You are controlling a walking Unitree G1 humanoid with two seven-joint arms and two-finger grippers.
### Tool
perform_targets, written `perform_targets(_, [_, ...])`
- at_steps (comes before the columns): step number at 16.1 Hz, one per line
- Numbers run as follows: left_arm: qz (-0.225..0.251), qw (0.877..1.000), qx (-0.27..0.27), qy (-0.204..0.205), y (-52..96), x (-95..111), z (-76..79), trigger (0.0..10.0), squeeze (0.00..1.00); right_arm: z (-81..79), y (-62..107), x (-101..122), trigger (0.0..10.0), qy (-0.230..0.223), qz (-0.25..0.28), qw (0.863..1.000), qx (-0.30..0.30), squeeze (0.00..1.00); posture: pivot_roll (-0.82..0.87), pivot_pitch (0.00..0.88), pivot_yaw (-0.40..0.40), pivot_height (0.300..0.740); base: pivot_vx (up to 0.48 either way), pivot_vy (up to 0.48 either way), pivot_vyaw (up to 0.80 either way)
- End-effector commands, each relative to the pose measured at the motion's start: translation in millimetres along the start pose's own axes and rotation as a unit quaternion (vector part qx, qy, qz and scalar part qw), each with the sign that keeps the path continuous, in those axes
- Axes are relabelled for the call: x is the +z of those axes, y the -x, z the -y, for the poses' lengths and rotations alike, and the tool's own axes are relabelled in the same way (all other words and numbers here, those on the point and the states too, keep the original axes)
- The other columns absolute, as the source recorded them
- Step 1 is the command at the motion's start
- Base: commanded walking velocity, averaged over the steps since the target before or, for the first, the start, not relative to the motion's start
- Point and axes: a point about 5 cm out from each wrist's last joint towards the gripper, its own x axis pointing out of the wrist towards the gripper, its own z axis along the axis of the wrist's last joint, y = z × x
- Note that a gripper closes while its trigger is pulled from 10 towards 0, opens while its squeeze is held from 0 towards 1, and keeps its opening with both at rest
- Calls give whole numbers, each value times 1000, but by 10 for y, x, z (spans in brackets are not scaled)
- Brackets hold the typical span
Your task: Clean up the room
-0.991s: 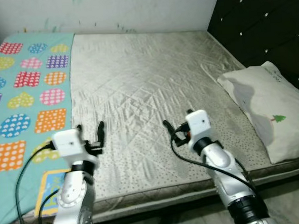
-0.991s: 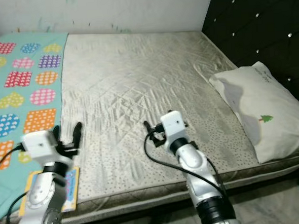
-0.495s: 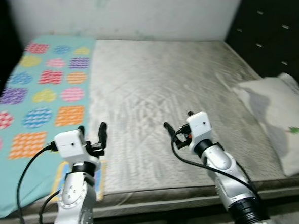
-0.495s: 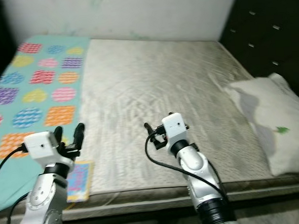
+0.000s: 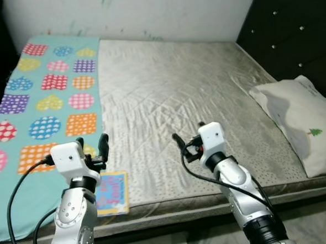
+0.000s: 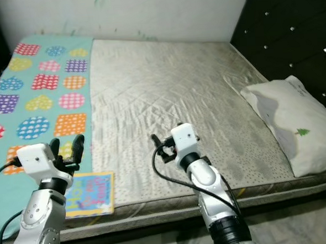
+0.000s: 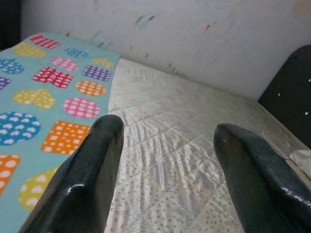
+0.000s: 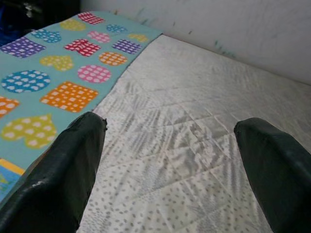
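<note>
On one mattress [image 5: 172, 94] — one pillow [image 5: 298, 122], one book [image 5: 113, 192].

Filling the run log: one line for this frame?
left gripper: open, empty, above book | right gripper: open, empty, over mattress | pillow: mattress right end

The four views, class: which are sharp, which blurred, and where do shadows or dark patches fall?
Left eye view: fairly sharp; pillow shaded on its left side, dark corner beyond the blanket. Right eye view: the same, slightly soft. Left wrist view: mattress clear, fingers close and blurred, with glare. Right wrist view: fingers blurred, dark far corner.
</note>
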Motion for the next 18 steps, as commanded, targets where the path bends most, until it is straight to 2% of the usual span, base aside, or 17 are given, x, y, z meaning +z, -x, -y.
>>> perform_targets(1, [-5,1000,-10,6,-2,-22,78,10000,0,101,34,-17,10000,3,-5,1000,-14,0,-23,88,-115,740,0,439,0])
perform_targets(8, [-4,1000,-8,8,5,-17,79,10000,0,98,33,-22,10000,1,-8,1000,-12,0,-23,92,-117,740,0,440,0])
perform_targets(14, [8,1000,-26,12,12,14,116,10000,0,80,35,-12,10000,9,-5,1000,-5,0,-25,92,-116,740,0,0,0])
perform_targets(18, [9,1000,-26,12,8,15,114,10000,0,106,36,-11,10000,-1,-3,1000,-14,0,-25,92,-116,740,287,0,0])
